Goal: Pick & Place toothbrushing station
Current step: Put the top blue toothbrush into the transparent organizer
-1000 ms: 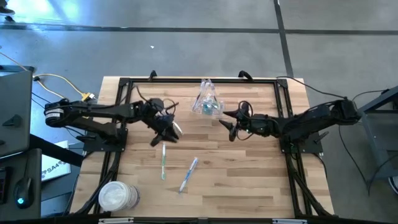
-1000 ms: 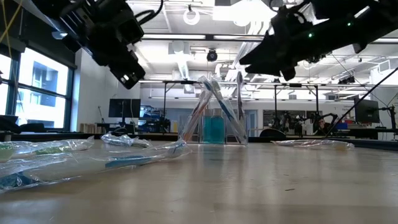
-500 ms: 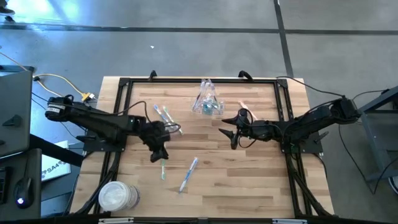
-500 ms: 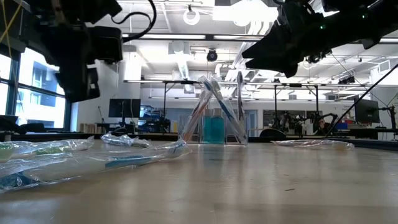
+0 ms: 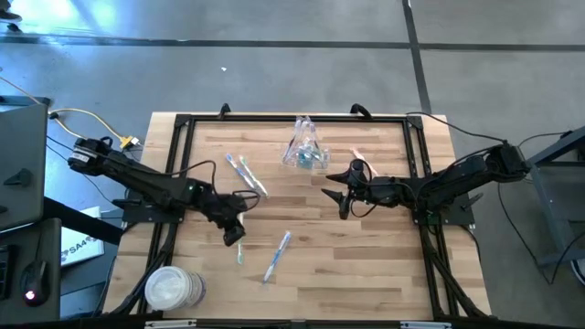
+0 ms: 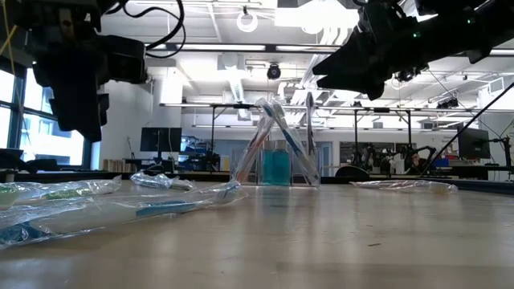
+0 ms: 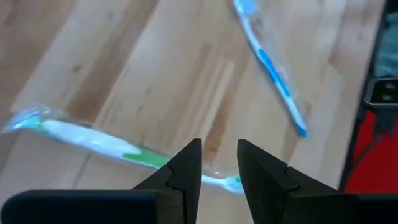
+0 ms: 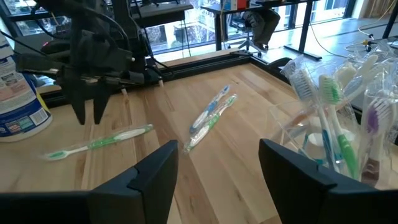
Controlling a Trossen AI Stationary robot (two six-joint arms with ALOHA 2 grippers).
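Hovering above green toothbrush (image 7: 118, 148) (wrapped)

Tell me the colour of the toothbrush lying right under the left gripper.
The toothbrush is white with green, still in a clear wrapper; the left wrist view shows it best.

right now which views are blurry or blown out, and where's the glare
Left wrist view: the green toothbrush and blue toothbrush look smeared, while the left hand above them stays crisp. Low view: ceiling lights glare white and the arms are backlit to silhouettes; the near wrappers are soft. Right wrist view: bright windows behind, the clear cup of brushes readable. High view: evenly lit, glare on the floor.
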